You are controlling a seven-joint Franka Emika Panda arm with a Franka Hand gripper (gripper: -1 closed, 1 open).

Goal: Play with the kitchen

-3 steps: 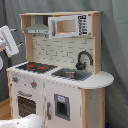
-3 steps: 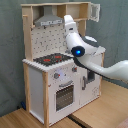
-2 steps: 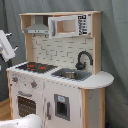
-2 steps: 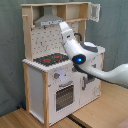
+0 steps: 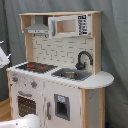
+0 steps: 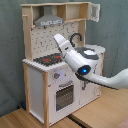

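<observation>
Kitchen (image 6: 52, 75) directly behind tool (image 6: 56, 37); tool raised above hob (image 6: 49, 60), below hood (image 6: 50, 20). Tool's grip state cannot be told. Faucet (image 5: 83, 58) beside sink (image 5: 71, 75).

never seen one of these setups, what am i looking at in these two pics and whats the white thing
Both pictures show one toy kitchen from two cameras standing off to different sides. The white thing is a robot arm. In the second exterior view it reaches in from the second exterior view's right, across the front of the kitchen, above the hob. In the first exterior view only a bit of it shows at the left edge. On the counter are the red-ringed hob, a sink and a black faucet. Nothing appears to be held; the jaws are hard to make out.
</observation>
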